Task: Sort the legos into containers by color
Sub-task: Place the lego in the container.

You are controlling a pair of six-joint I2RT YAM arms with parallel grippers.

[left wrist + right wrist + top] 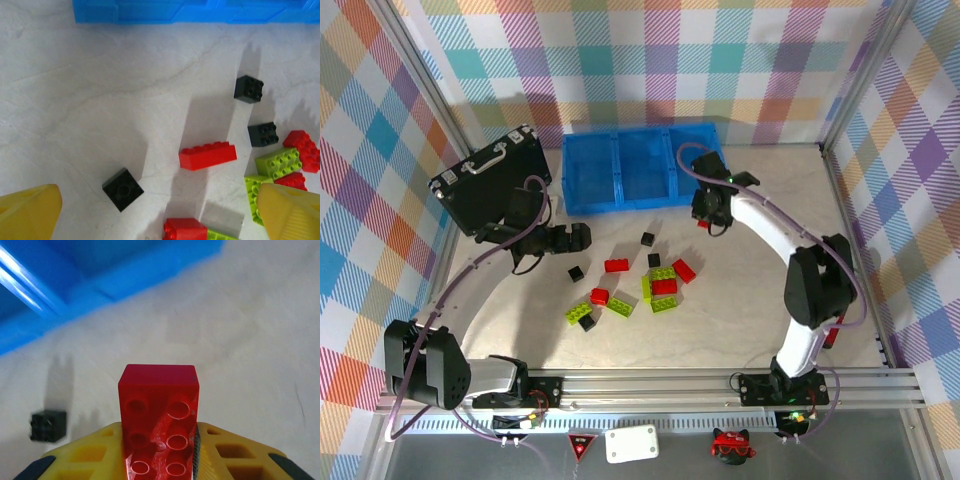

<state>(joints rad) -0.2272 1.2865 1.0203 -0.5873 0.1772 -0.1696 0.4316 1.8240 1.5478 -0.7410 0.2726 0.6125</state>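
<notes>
A: Count of legos on the near side of the blue tray [620,207]?

B: Four black cubes [648,239]. Four loose red bricks [684,270], one of them stacked on the green cluster. One more, the held red brick [159,400], clamped tight in the right gripper [160,450], just at the tray's near right corner. Lime-green bricks [582,314]: about five, too bunched to count for sure. Three compartments [645,170] in the tray, side by side.

A: And the left gripper [157,212]?

B: Spread wide, gripping nothing, hovering above the table [760,300] in front of the tray's left compartment, with one black cube below and between the fingertips.

A: Anything hidden or unclear?

B: Inner end of the held red brick buried between the yellow fingers [230,455]. In the left wrist view, tray cut by the top edge, one red brick cut by the bottom edge, and a pale grey patch [222,217] beside it impossible to identify. From above, part of the tray's right compartment covered by the right arm [770,225].

A: Pointing which way?

B: Held red brick: long axis along the fingers, free end out past the fingertips, studded face toward the wrist camera. Long red brick [207,155], in front of the tray: long axis nearly parallel to the tray's near wall.
</notes>
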